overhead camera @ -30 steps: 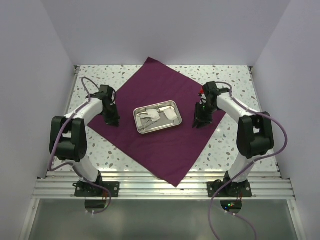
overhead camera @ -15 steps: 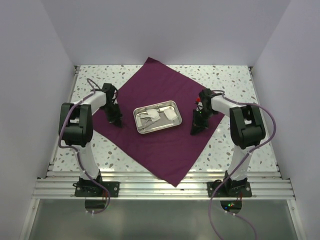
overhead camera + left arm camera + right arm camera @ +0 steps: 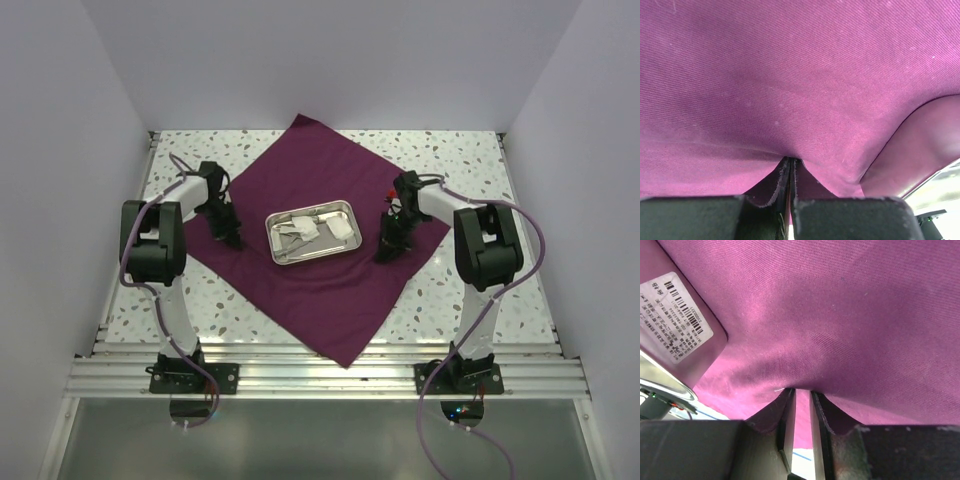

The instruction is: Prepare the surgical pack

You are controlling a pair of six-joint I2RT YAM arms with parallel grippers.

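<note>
Counts: one maroon cloth (image 3: 330,290), one steel tray (image 3: 321,256), two arms, two grippers. Cloth lies as a diamond on the speckled table (image 3: 455,290), and the tray sits at about its middle, slightly skewed. Inside the tray there are white gauze pads (image 3: 342,228), at least two, with the exact count unclear. Thin metal instruments (image 3: 292,248) lie beside them, too small to separate or count.

Around: an aluminium rail (image 3: 320,375) runs along the near edge with both arm bases on it. One purple cable (image 3: 548,255) loops off each arm, and plain white walls close in three sides. Nothing lies between the tray and either gripper but bare cloth.

Left arm reaches forward and bends inward, wrist down. The left gripper (image 3: 230,240) is on the cloth to the left of the tray, apart from it. In the left wrist view the black fingers (image 3: 690,217) are pressed together on a fold of cloth, and the fabric fills the view above them except for the tray's side at the right.

Right arm mirrors it. The right gripper (image 3: 385,250) is down on the cloth to the right of the tray, near its rim but not touching. In the right wrist view the jaws are almost together with a thin slit between them. Cloth puckers into the tips, but they do not pinch it. A barcode sticker (image 3: 675,320) shows at upper left on a rounded surface; cannot tell what it belongs to.
</note>
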